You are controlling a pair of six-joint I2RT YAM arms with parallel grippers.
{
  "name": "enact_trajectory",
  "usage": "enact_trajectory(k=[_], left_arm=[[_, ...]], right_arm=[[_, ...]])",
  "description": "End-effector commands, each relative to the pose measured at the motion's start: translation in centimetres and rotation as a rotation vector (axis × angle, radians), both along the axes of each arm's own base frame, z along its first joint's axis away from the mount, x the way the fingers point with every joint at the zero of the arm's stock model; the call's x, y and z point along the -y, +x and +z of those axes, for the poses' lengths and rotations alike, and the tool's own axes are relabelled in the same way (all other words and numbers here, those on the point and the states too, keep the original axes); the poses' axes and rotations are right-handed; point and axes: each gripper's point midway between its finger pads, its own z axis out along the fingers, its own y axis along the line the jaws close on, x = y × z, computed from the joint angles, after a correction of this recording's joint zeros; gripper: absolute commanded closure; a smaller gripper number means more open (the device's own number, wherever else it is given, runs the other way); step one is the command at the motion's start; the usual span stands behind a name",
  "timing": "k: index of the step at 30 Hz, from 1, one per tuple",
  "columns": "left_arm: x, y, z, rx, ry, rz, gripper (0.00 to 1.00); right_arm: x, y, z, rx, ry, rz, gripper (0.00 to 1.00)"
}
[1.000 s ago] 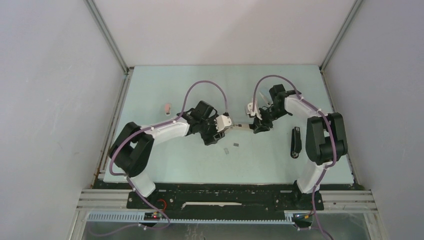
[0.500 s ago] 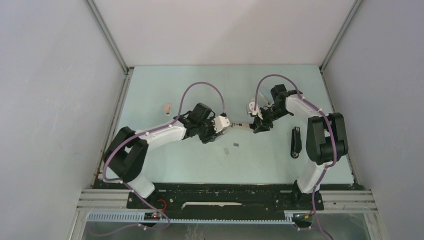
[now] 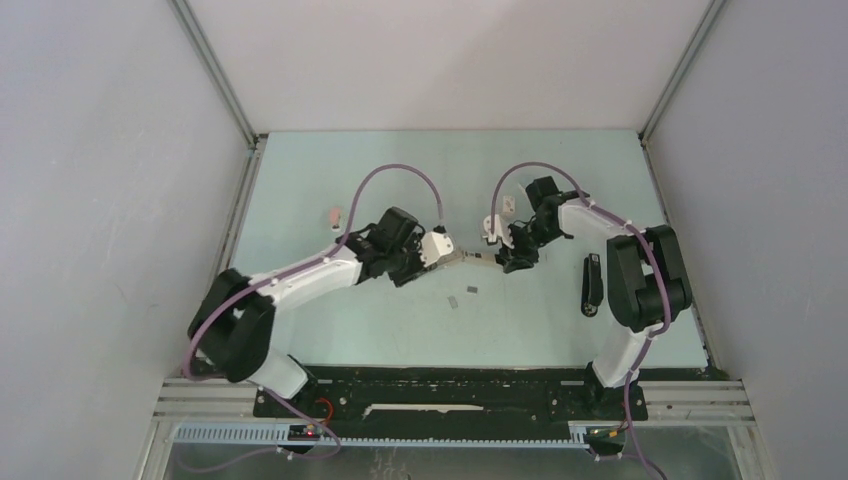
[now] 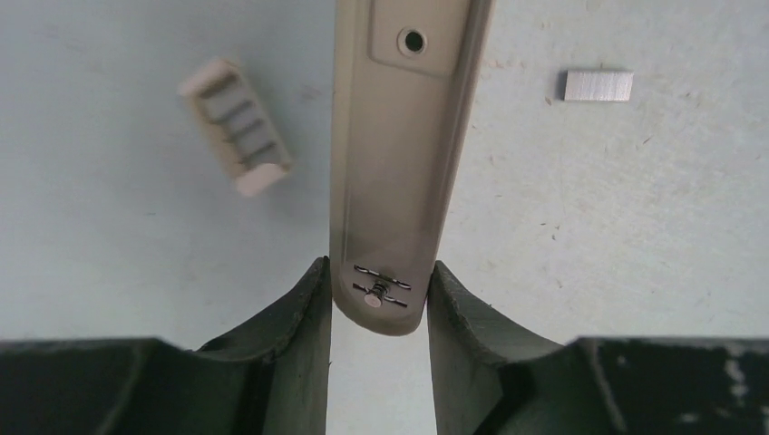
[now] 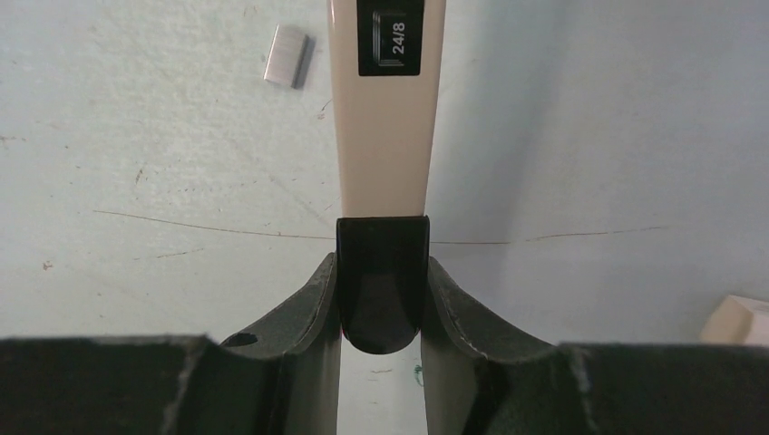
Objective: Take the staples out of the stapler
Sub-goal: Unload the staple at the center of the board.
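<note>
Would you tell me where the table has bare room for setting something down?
Bare: the far strip of table behind both arms, and the near middle between the staple strips and the front edge. Crowded: the centre, where the left gripper and right gripper hold the beige stapler.

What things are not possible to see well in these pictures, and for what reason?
Whether the beige stapler is loaded: both wrist views show only its outer faces.
Beige object, right wrist view: cut off by the right edge.
Small pink item, top view: too small to identify.
Stapler's ends, top view: hidden by the left hand and right hand.
</note>
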Motion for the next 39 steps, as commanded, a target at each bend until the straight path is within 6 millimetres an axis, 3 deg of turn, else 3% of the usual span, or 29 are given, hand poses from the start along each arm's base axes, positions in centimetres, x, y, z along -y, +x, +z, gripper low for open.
enact_trajectory(k=[1,2,4,8,12,16,20,23,28,39], left_arm=[[1.6,0.2,-2.2,-0.097,-0.014,0.048,0.88],[1.6,0.5,-2.6,-0.108,-0.004,0.075,0.77],[1.4,0.6,-3.1,-0.127,0.012,0.112,0.64],[1.0,1.1,-2.3,-0.09,-0.008,0.171,0.3],[1.0,1.3,-0.3,-0.038,-0.085,0.174,0.15],[0.8,1.3,1.0,-0.013,-0.152,0.16,0.13],[1.0,1.4,1.9,-0.004,-0.194,0.124,0.12],[2.0,1.0,2.4,0.001,-0.24,0.052,0.12],[3.3,0.8,2.5,-0.003,-0.29,-0.021,0.12],[2.8,1.5,2.2,-0.022,-0.417,0.091,0.11]], right_arm=[[-0.4,1.1,-0.7,0.103,-0.088,0.016,1.0],[-0.3,1.1,-0.9,0.099,-0.096,0.014,1.0],[-0.3,1.0,-1.2,0.092,-0.103,0.013,1.0],[-0.3,0.8,-1.2,0.086,-0.105,0.012,1.0],[-0.7,0.5,-0.4,0.076,-0.071,0.015,1.0],[-1.0,0.0,0.7,0.066,-0.024,0.019,1.0],[-1.3,-0.7,3.3,0.003,0.073,0.016,1.0],[-1.7,-1.5,5.7,-0.055,0.139,0.024,1.0],[-2.4,-1.9,8.1,-0.111,0.195,-0.004,1.0],[-4.2,0.2,8.8,-0.192,0.215,-0.197,1.0]])
